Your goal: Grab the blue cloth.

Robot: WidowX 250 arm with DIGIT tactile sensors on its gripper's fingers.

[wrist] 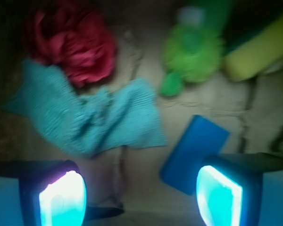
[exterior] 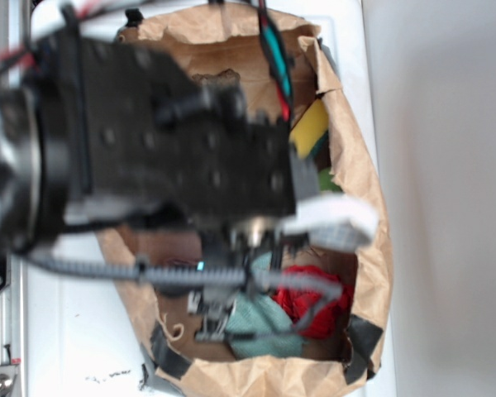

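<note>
In the wrist view, blurred throughout, we look down on a brown paper floor; at the upper left lies the red fabric bundle (wrist: 73, 44), and just below it, touching its lower edge, the blue cloth (wrist: 87, 115) spreads in wrinkled folds from the left side towards the middle; right of the cloth's lower end a rigid blue block (wrist: 194, 151) lies tilted, close to it, though we cannot tell if they touch; above the block sits a fuzzy green object (wrist: 192, 54), and at the far upper right a yellow object (wrist: 257, 49). Our gripper (wrist: 140, 197) shows at the bottom edge, its two glowing pads (wrist: 62, 200) set wide apart with nothing between them, so the jaws are released; both pads hang above the floor, below the cloth in the picture. In the exterior view the black arm hides most of a brown paper bag (exterior: 360, 186); the cloth and the bundle lie side by side at the bag's lower end.
</note>
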